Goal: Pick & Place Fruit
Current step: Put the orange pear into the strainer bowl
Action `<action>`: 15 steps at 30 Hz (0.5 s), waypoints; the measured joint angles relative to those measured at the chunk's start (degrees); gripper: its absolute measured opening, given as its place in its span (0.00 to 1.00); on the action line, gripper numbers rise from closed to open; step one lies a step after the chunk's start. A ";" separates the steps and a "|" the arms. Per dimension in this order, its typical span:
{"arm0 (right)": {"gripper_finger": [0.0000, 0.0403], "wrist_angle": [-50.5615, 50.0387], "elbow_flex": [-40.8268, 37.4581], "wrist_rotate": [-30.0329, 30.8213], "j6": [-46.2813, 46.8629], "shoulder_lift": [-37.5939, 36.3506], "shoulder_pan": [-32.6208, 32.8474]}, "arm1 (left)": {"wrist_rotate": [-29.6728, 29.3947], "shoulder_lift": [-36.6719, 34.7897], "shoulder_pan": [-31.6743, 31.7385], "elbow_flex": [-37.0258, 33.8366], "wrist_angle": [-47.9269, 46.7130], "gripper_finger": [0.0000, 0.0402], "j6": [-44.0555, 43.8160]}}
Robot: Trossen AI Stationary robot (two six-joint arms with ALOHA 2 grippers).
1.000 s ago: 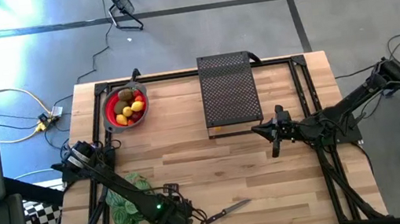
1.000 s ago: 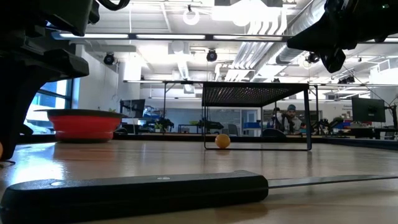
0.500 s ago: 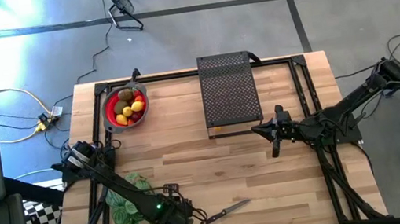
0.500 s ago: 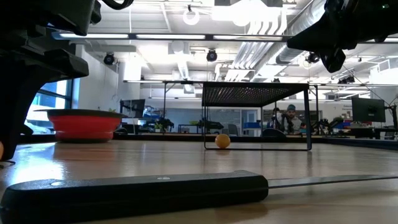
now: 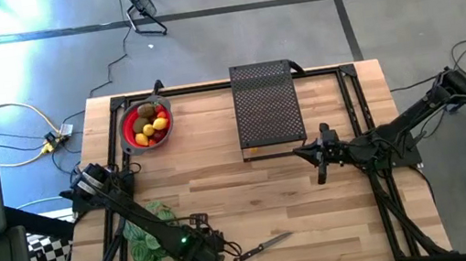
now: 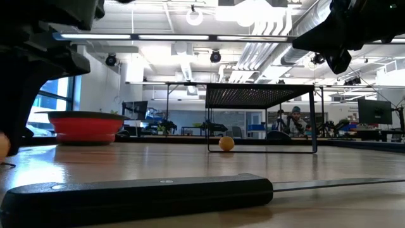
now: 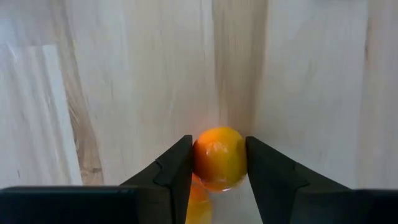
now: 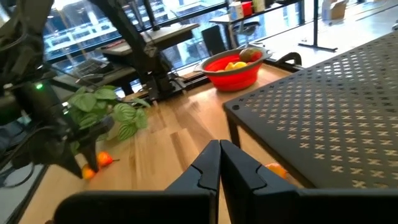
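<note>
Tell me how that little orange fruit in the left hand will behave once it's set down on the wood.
The orange fruit looks round and glossy, so it would probably roll on the flat table. The left hand touches it only at its sides, so it may slip. It seems small and light.

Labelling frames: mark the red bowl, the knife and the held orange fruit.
red bowl [image 5: 126,120], high view, its left rim.
knife [image 6: 136,193], low view, its black handle.
orange fruit [image 7: 219,155], left wrist view, its middle.

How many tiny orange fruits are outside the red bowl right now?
3. One in the left gripper, a second beside it on the table, a third under the mesh rack near the idle right gripper. Others may be hidden.
</note>
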 joint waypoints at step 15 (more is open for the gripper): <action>0.01 -0.28 -0.01 -7.37 -1.00 -0.01 0.02 | -3.26 -0.08 8.15 8.81 -5.09 0.33 1.98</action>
